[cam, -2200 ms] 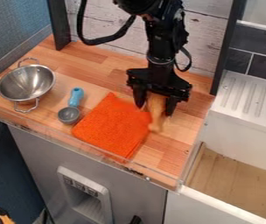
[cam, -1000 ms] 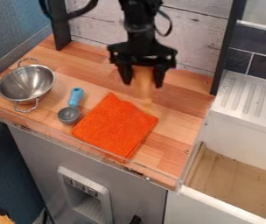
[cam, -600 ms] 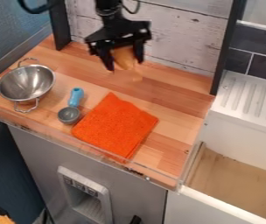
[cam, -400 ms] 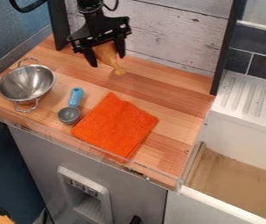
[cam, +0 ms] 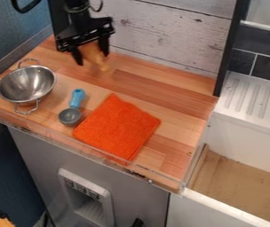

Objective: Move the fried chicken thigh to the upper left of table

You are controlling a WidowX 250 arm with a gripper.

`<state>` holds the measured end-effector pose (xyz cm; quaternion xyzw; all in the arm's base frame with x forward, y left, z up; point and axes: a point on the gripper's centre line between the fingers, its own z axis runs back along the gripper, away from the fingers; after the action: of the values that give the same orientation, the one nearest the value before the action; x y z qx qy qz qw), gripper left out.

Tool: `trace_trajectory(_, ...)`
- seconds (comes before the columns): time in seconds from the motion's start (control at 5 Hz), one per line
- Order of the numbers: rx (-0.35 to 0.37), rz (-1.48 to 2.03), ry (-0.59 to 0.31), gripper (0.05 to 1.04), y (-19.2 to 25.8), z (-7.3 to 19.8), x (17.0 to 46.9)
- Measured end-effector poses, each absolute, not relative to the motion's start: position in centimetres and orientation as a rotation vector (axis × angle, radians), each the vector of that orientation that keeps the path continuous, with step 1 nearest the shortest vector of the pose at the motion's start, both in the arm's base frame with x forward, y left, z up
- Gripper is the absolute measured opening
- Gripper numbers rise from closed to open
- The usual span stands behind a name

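Camera view: a butcher-block table [cam: 173,91] of striped, pinkish-tan wood spreads across the middle, a clear, flat-faced strip running along its front edge. Below stands a smooth grey cabinet [cam: 33,153] with a recessed, pale rectangular panel [cam: 83,198]. Behind the table rises a wall of whitewashed wooden boards [cam: 161,37], knotted and scuffed. At the right sits a glossy white sink [cam: 238,122] with a ridged drainboard and a tan floor to its basin. On the table lies a square orange cloth [cam: 117,127], nubbly and flat, one corner pointing toward the wall. Near the left edge is a round, shiny metal colander [cam: 27,84] with two looped wire handles. The angular black gripper [cam: 92,58] hangs over the table's upper left, clasping its load. Just beside the cloth lies a measuring scoop [cam: 69,116], its cup round and grey, its handle blue. Between the gripper's fingers is the golden-brown toy chicken thigh [cam: 97,60], plump above and tapering down to the right, somewhat blurred.
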<state>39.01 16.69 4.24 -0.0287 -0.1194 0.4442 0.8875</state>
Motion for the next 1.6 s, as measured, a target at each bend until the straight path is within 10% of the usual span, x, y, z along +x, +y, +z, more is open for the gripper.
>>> trace_trajectory(1.0, -0.022, 0.971, -0.167, 1.007, 19.8, 2.2, 39.0)
trace_trajectory(1.6, 0.165, 0.890, -0.158, 1.001, 18.9, 7.9, 38.5)
